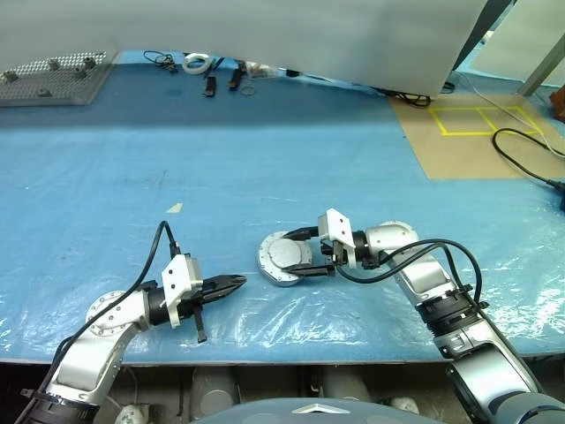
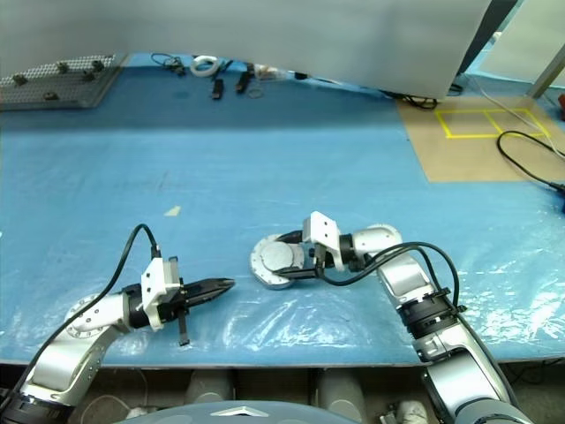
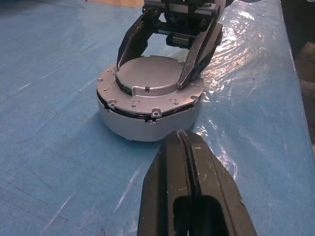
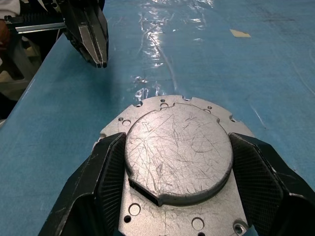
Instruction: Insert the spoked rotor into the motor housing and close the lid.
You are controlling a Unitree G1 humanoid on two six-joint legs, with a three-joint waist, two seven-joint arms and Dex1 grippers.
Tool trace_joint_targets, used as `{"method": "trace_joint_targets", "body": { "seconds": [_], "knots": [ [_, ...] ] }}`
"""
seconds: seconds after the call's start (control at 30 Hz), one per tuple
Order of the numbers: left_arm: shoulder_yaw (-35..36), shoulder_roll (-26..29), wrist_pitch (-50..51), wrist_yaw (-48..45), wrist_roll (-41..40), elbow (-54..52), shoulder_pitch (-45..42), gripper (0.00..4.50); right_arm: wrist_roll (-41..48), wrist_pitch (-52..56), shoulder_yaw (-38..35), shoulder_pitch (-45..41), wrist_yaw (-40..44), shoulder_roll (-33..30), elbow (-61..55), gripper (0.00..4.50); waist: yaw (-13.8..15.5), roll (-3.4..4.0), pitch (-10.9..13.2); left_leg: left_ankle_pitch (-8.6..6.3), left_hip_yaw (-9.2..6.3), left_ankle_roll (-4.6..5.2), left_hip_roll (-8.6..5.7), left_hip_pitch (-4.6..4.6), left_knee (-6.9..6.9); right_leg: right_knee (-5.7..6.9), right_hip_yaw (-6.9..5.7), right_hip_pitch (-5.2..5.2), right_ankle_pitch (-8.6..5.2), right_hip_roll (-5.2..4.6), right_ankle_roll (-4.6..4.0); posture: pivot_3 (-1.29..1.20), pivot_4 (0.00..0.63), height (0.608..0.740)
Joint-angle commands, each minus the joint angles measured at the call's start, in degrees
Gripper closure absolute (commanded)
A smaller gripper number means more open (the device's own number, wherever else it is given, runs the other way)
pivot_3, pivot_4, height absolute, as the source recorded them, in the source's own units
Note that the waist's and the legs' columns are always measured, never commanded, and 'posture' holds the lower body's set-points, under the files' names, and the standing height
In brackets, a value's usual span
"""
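The lid (image 4: 178,150) is scratched silver-grey (plain face up) on a blue table cover (image 1: 265,168) beside a tan board (image 1: 468,132) with yellow lines.

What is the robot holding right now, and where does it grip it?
The right gripper clasps the lid's raised centre, a finger on each side. The left gripper is shut, empty.

We're seeing the motor housing (image 3: 147,120) sitting flat on the blue worktop (image 1: 265,159), a round shallow silver-grey casing. The lid (image 4: 178,147) is lying on top of it, plain scratched face with its raised centre up, closing it off, with a thin dark seam showing around the joint.
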Motion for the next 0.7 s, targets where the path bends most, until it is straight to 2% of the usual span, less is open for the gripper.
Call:
{"method": "trace_joint_targets", "body": {
  "seconds": [0.03, 0.7],
  "knots": [
    [-0.19, 0.10, -0.62, -0.36, -0.24, -0.71, -0.37, 4.50, -0.45, 0.22, 0.03, 0.45, -0.57, 0.27, -0.22, 1.56, -0.01, 0.00, 0.00, 0.00, 0.00, 0.00, 0.00, 0.00, 0.00, 0.00, 0.00, 0.00, 0.00, 0.00, 0.00, 0.00, 0.150, 0.740],
    [-1.16, -0.17, -0.61, 0.07, -0.02, -0.98, -0.14, 4.50, -4.95, 0.34, 2.97, 1.47, -1.91, 0.13, 2.31, 1.56, -0.11, 0.00, -0.15, -0.01, 0.04, 0.01, 0.01, 0.11, 0.00, 0.11, 0.06, 0.15, -0.01, 0.02, -0.02, 0.00, 0.150, 0.740]
  ]
}}
